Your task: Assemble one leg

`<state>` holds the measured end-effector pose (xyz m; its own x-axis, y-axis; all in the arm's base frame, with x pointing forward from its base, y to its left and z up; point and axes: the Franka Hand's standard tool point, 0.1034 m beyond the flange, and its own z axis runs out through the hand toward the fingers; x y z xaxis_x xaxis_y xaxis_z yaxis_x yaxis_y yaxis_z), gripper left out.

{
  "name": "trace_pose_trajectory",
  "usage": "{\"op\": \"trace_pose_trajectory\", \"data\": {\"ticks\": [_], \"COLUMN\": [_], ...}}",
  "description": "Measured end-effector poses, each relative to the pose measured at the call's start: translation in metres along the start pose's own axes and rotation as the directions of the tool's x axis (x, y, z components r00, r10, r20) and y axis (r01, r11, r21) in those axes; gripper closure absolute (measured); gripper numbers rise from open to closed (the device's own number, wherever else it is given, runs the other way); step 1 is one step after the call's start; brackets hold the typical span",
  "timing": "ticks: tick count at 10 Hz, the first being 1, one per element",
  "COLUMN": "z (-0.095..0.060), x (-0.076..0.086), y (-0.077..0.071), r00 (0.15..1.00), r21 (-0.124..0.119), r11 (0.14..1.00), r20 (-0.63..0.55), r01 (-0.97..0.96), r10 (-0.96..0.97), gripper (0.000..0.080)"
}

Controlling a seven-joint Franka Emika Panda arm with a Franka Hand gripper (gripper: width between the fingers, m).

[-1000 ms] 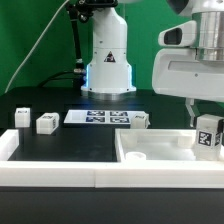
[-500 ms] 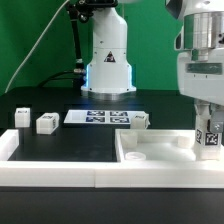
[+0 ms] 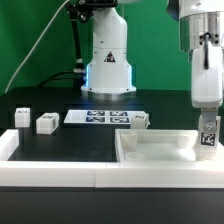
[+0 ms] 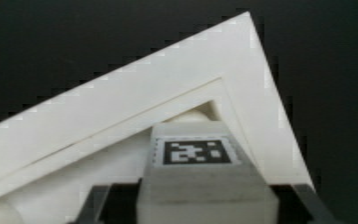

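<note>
My gripper (image 3: 208,128) is shut on a leg (image 3: 209,136), a small white block with a black-and-white tag. It holds the leg upright at the exterior view's right, low over the near right corner of the large white tray-like piece (image 3: 150,152). In the wrist view the leg (image 4: 197,165) sits between my dark fingers (image 4: 119,203), its tagged end down in the tray's corner (image 4: 229,75). Whether it touches the tray floor cannot be told. Three more legs lie on the black table: two at the left (image 3: 21,116) (image 3: 46,123) and one behind the tray (image 3: 139,120).
The marker board (image 3: 95,117) lies flat at the table's middle back. The robot's white base (image 3: 108,60) stands behind it. A white raised border (image 3: 50,178) runs along the table's front edge.
My gripper has turned about its vertical axis with the leg, keeping it at the tray's right corner. The other legs have not moved.
</note>
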<state>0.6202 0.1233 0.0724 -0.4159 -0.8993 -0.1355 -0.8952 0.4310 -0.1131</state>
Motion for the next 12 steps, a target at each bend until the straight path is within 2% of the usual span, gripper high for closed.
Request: {"op": "trace_pose_trajectory", "data": {"ticks": [1, 2, 3, 4, 5, 6, 7, 8, 11, 12], "z": [0.0006, 0.0007, 0.0008, 0.0007, 0.0007, 0.0007, 0.0006, 0.0, -0.0018, -0.002], "x": [-0.0009, -0.001, -0.001, -0.0006, -0.0002, -0.0002, 0.0001, -0.001, 0.0004, -0.0007], "y": [0.0011, 0.0013, 0.0013, 0.0009, 0.0006, 0.0007, 0.0009, 0.001, -0.007, -0.0085], "r00": [1.0, 1.0, 1.0, 0.997, 0.989, 0.984, 0.948, 0.888, 0.669, 0.566], "r21": [-0.002, -0.002, -0.002, -0.002, -0.001, -0.002, -0.01, -0.021, -0.026, -0.025], "r11": [1.0, 1.0, 1.0, 0.997, 0.989, 0.984, 0.948, 0.888, 0.668, 0.566], "r20": [0.004, 0.004, 0.004, 0.004, 0.004, 0.004, 0.001, 0.005, 0.022, 0.023], "r01": [0.006, 0.028, 0.029, 0.079, 0.148, 0.18, 0.318, 0.46, 0.743, 0.824], "r10": [-0.006, -0.028, -0.029, -0.079, -0.148, -0.18, -0.318, -0.46, -0.743, -0.824], "gripper": [0.0509, 0.0332, 0.0215, 0.0215, 0.016, 0.0153, 0.0153, 0.0153, 0.0151, 0.0151]}}
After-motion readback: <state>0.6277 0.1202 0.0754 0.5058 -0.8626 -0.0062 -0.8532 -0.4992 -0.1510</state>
